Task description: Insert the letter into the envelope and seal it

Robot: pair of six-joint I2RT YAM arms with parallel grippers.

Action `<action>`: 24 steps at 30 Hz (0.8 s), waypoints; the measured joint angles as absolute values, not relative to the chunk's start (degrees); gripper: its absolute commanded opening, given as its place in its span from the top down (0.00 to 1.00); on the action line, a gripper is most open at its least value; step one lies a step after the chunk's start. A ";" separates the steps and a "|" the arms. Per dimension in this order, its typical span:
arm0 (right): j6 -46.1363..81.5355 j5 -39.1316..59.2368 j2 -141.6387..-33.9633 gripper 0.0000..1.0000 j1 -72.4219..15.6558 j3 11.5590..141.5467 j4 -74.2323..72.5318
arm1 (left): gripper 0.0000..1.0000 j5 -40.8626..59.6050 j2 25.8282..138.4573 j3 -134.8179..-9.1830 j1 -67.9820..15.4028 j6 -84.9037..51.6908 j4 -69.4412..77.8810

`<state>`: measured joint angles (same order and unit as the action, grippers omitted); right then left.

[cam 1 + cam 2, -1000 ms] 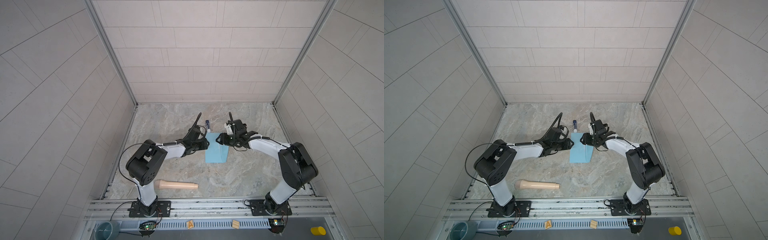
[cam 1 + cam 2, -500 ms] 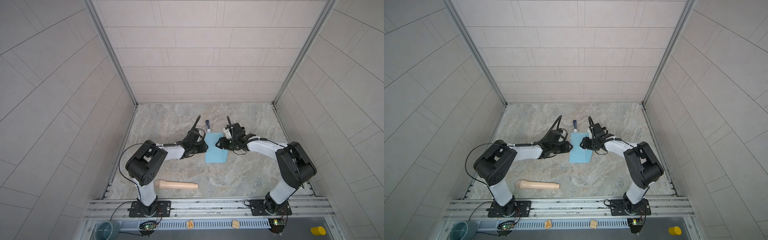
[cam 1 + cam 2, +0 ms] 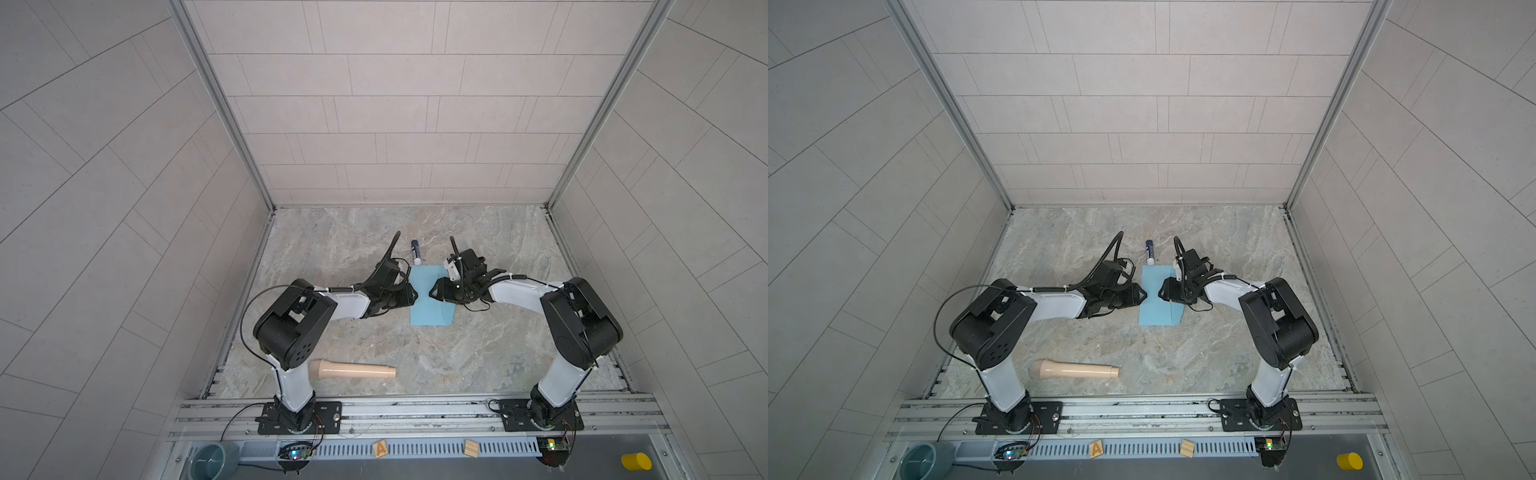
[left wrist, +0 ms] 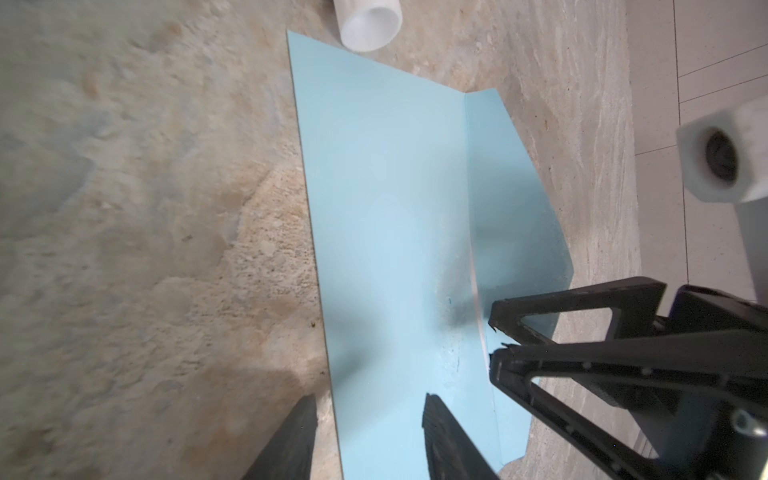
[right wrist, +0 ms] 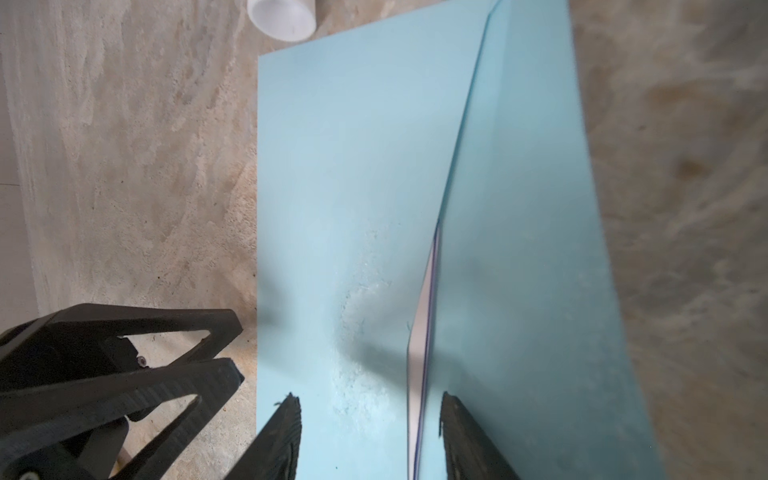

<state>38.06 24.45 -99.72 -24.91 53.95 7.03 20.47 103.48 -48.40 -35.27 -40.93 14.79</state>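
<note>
Black ribbed fingers (image 4: pixel 449 436) of the left gripper (image 4: pixel 370 440) stand moderately apart. They straddle the long edge of the envelope (image 4: pixel 395 208) on that arm's side, one finger over bare stone and the other over blue paper. Nothing is pinched between them.

The right gripper (image 5: pixel 370 436) is likewise parted to a middling width, low over the opposite long side. One finger is over the envelope's face and the other over the flap (image 5: pixel 519 249), with the envelope's mouth lying between them. It cannot be told whether either tip touches the paper.

The letter (image 5: pixel 420 353) sits inside the envelope. Only a thin white sliver with a dark blue line shows at the mouth, along the flap's fold. The flap is folded outward and partly raised, not laid over the face. A whitish patch (image 5: pixel 361 332), rough in texture, marks the face beside the mouth.

In both top views the two grippers face each other tip to tip across the envelope's middle, close but apart. The envelope lies flat near the middle of the table (image 3: pixel 498 353), a little toward the far edge, with its long sides running from far edge to near edge.

A glue stick (image 3: pixel 416 252) lies just beyond the envelope's far short end. A beige club-shaped piece (image 3: pixel 353 369) lies on its side near the near edge, toward the left corner. Past the near edge, on the rail, are two wooden blocks (image 3: pixel 380 449), a teal cup (image 3: pixel 214 457) and a yellow cylinder (image 3: pixel 636 461).
</note>
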 measured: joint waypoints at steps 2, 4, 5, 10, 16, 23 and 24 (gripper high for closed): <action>38.22 24.64 -100.18 0.46 -25.02 53.95 6.83 | 0.52 20.62 103.61 -48.23 -35.27 -41.10 15.00; 38.44 24.88 -100.31 0.46 -25.12 53.95 6.39 | 0.52 20.69 103.72 -48.23 -35.29 -41.12 15.33; 38.57 25.06 -100.40 0.46 -25.15 53.95 6.20 | 0.52 20.78 103.83 -48.21 -35.29 -41.15 15.62; 39.33 25.50 -100.66 0.46 -25.41 53.95 5.32 | 0.52 21.04 104.38 -48.07 -35.46 -42.30 17.21; 40.07 25.69 -100.92 0.46 -26.00 53.95 4.47 | 0.52 21.34 104.68 -47.53 -35.92 -43.66 19.07; 40.80 25.65 -100.95 0.47 -26.22 53.95 4.32 | 0.52 21.23 104.86 -47.20 -36.14 -44.36 20.32; 40.88 25.65 -100.95 0.47 -26.22 53.95 4.29 | 0.52 21.23 104.86 -47.20 -36.14 -44.42 20.34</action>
